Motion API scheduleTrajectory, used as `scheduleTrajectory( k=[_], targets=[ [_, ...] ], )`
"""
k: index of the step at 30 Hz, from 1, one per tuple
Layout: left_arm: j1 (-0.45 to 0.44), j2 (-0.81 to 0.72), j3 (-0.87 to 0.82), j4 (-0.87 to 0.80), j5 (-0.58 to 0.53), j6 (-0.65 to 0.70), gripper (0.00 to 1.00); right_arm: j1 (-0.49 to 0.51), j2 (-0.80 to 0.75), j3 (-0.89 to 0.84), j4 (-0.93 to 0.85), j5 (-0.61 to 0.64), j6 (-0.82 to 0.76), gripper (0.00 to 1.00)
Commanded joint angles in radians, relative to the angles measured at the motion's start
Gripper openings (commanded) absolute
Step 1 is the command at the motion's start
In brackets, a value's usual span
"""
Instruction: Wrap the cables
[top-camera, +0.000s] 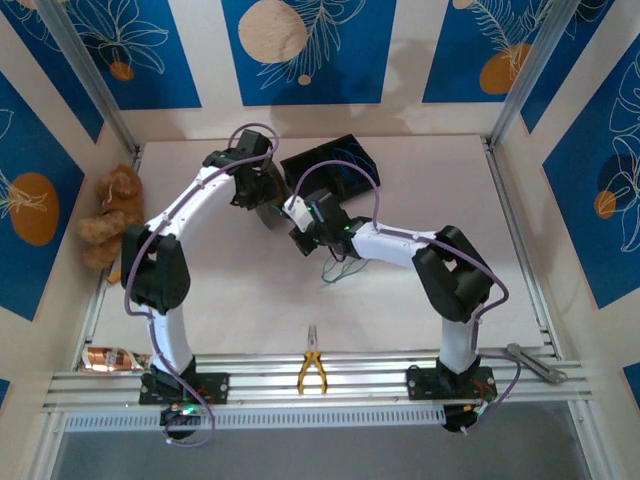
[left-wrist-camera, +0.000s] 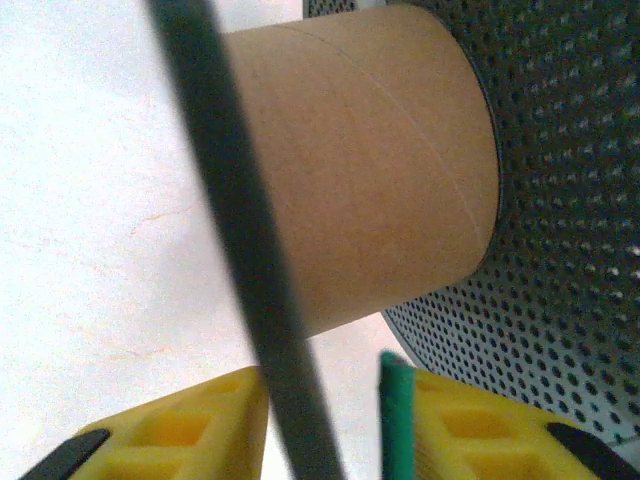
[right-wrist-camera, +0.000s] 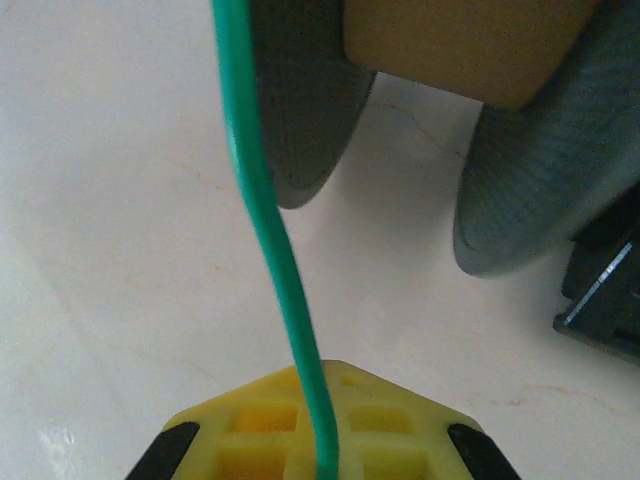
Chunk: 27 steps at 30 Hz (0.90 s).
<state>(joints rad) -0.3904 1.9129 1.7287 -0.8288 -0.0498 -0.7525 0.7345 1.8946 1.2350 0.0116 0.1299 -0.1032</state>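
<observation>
A green cable (right-wrist-camera: 275, 250) runs from my right gripper (right-wrist-camera: 320, 375), which is shut on it, up past a grey flange of the spool (right-wrist-camera: 300, 110). More loose green cable (top-camera: 340, 270) lies on the table under the right arm. In the left wrist view the spool's cardboard core (left-wrist-camera: 370, 170) and perforated flange (left-wrist-camera: 570, 250) are close. Its near dark flange rim (left-wrist-camera: 240, 230) passes between the fingers of my left gripper (left-wrist-camera: 325, 385), against the left yellow finger (left-wrist-camera: 190, 425). A gap shows between the rim and the green pad (left-wrist-camera: 396, 420). Both grippers meet at the spool (top-camera: 275, 213) at mid-table.
A black tray (top-camera: 330, 165) lies just right of the spool. A brown teddy (top-camera: 110, 215) sits at the left edge. Yellow-handled pliers (top-camera: 312, 370) rest on the front rail, with a shiny packet (top-camera: 100, 358) at the left and a metal tool (top-camera: 535, 362) at the right.
</observation>
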Motion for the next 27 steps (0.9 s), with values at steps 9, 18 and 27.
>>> scheduleTrajectory(
  k=[9,18,27],
  targets=[
    [0.013,-0.002,0.034,-0.022,-0.019,0.002,0.44,-0.014,0.095,0.109,-0.096,-0.033,-0.006,0.0],
    [0.017,0.009,0.029,-0.021,-0.027,0.004,0.29,-0.015,0.069,0.082,-0.063,-0.066,0.0,0.0],
    [0.015,-0.004,0.027,-0.003,-0.015,0.01,0.0,-0.017,0.045,0.072,-0.067,-0.119,0.002,0.0]
  ],
)
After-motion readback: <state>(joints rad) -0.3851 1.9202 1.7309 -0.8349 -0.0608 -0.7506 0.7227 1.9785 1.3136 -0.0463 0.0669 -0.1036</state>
